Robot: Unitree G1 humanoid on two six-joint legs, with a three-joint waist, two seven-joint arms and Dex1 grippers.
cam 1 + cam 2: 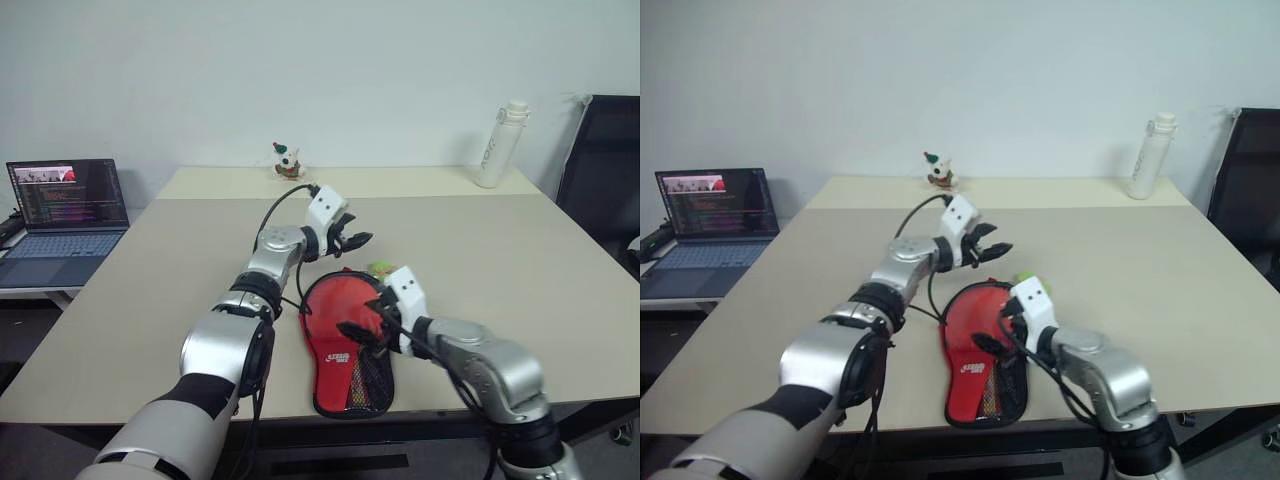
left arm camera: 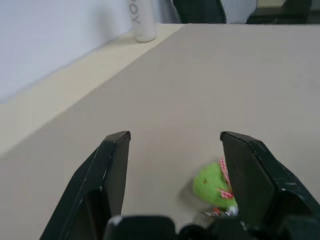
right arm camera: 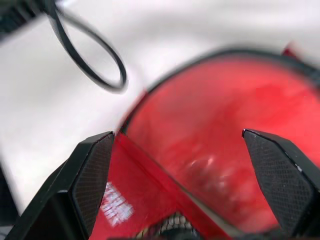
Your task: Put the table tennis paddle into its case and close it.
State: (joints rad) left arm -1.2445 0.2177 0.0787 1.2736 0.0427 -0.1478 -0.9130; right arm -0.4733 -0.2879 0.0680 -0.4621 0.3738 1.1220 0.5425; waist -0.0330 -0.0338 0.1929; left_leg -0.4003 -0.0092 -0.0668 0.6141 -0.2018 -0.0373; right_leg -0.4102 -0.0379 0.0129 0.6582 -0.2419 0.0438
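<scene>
Low in the frame's centre, the red case (image 1: 345, 355) is lying on the table (image 1: 150, 290), seemingly with the paddle inside. Both the left gripper (image 1: 352, 238) and the right gripper (image 1: 365, 320) are hovering released, grasping nothing. Closing well probably means pinning the case while pulling its zip.

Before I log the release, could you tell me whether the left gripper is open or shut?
Open: the left gripper shows a clear gap between its black fingers, with nothing held.

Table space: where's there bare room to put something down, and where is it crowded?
The table is bare between the case and the white bottle, and on the left toward the laptop. It's crowded mid-front: the left gripper, right gripper, case and green toy cluster together.
</scene>
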